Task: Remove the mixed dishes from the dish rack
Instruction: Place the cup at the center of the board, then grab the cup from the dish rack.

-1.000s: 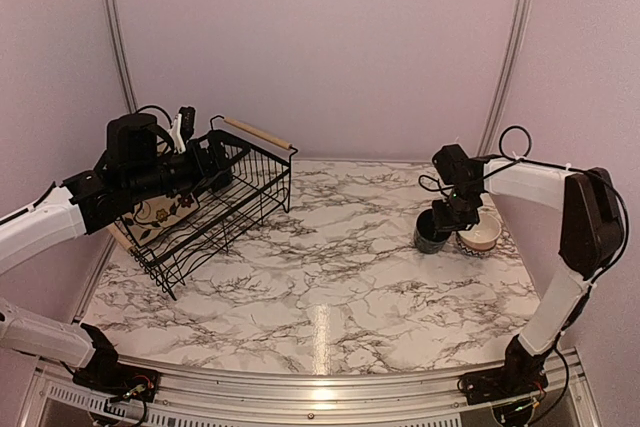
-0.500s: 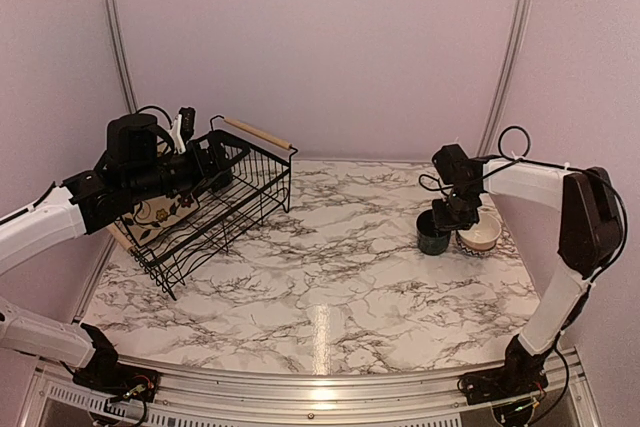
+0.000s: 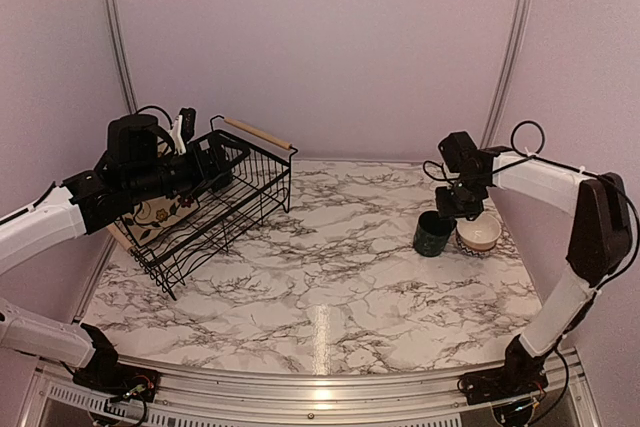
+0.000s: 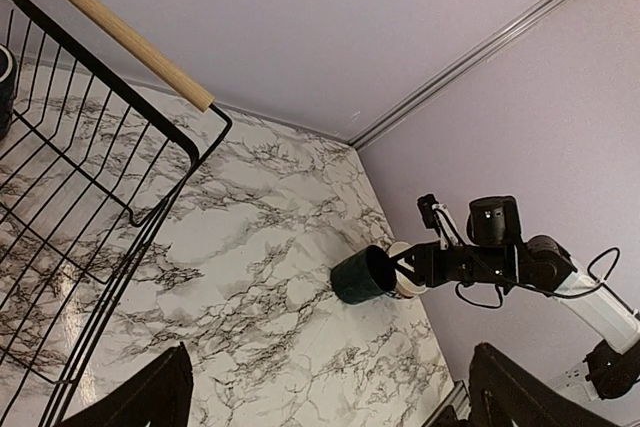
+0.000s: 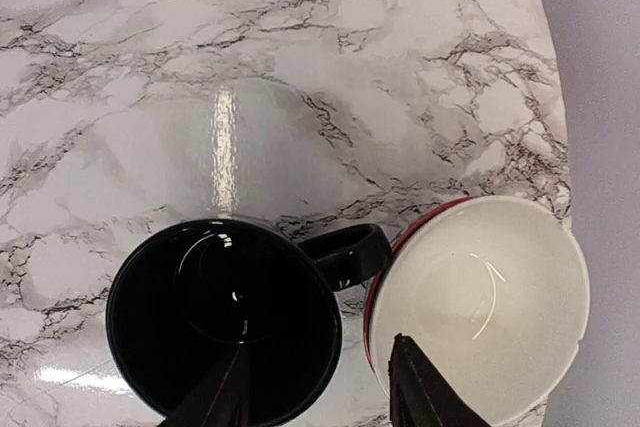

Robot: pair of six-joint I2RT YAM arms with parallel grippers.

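Just beside the dark mug (image 5: 222, 317), a white bowl (image 5: 480, 287).

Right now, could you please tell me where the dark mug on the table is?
In the top view the mug stands upright at the right of the table, just left of the bowl, under the right gripper.

Laboratory-type robot test cell: plain lilac walls (image 3: 320, 47), bare aluminium corner rails (image 3: 512, 47), marble-print tabletop (image 3: 330, 277), arms (image 3: 540, 179) mounted on a metal base rail (image 3: 300, 399).
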